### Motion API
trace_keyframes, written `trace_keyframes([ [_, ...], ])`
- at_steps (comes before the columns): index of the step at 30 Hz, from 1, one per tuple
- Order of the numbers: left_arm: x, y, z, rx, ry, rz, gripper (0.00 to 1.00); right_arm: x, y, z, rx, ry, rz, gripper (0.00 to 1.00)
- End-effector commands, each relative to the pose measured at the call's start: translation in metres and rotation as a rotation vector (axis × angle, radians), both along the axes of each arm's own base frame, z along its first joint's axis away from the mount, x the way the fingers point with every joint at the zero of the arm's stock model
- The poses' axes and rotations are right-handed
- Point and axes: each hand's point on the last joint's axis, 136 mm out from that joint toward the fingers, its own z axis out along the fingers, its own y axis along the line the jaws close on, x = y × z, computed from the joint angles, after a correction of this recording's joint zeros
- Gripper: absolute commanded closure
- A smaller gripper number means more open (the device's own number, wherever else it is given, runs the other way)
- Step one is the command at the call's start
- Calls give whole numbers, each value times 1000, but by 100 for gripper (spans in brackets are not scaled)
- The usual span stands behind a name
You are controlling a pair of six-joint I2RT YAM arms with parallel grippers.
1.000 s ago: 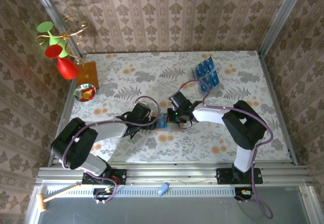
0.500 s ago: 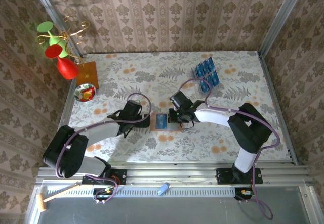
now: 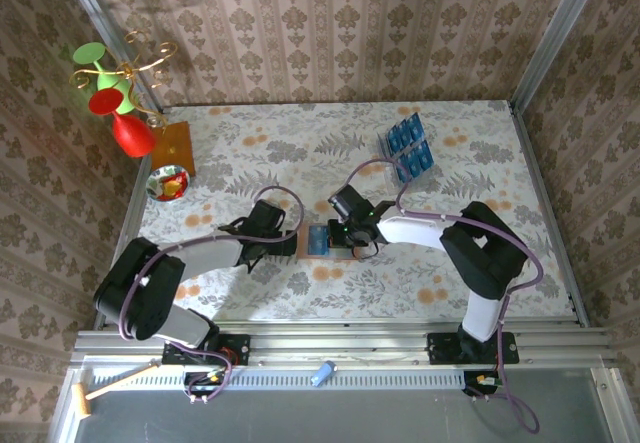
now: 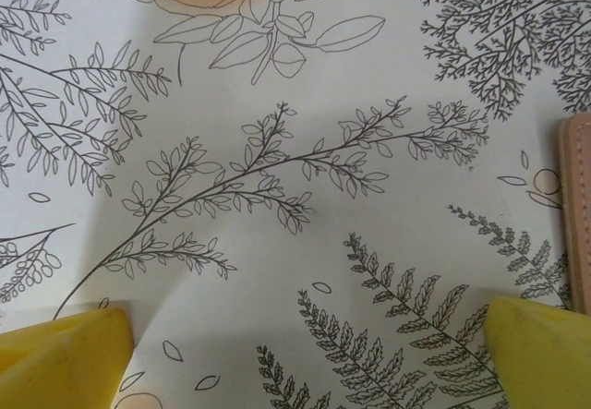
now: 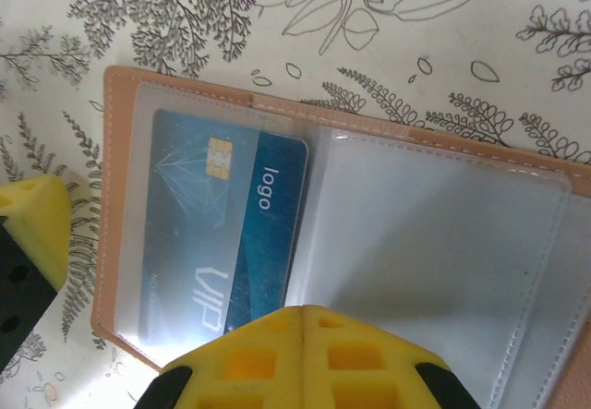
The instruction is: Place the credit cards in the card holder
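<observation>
Backing off toward 9 o'clock, the left gripper has left the card holder. A second ago its fingers were over the holder's left half, at the blue credit card. Now they stand just off the holder's left edge, released and spread wide, with nothing but flowered cloth between them. From the left wrist, the holder's stitched rim shows at 3 o'clock, apart from the nearer yellow fingertip. The card stayed behind, so I judge that one card is delivered and the left arm is free.

The holder lies open and flat on the table, a little to the near side of its middle. It is salmon-brown and leather-like, with pale stitching round the rim and two clear pockets side by side. The card sits in the left pocket, hazy under the film, with a chip and pale "logo" and "VIP" markings. Its strip beside the fold looks sharper, perhaps not yet covered, so it may want a last push. The right pocket is bare.

The right gripper has kept to the holder's 3 o'clock side. It is clenched on nothing, over the holder's edge; whether it presses down I cannot tell.

At 1 o'clock from the holder, well apart, more credit cards wait in a clear rack.
</observation>
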Motion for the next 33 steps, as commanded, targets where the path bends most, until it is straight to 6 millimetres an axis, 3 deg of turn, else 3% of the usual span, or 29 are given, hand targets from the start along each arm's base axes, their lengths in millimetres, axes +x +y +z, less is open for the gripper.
trace_keyframes([
  [1, -11, -6, -15, 12, 72, -46, 0, 2, 13, 3, 28, 7, 2, 95],
  [27, -19, -23, -29, 6, 98, -87, 0, 4, 49, -2, 67, 43, 45, 96],
  [33, -16, -22, -18, 3, 84, -83, 0, 5, 35, 12, 47, 2, 30, 96],
])
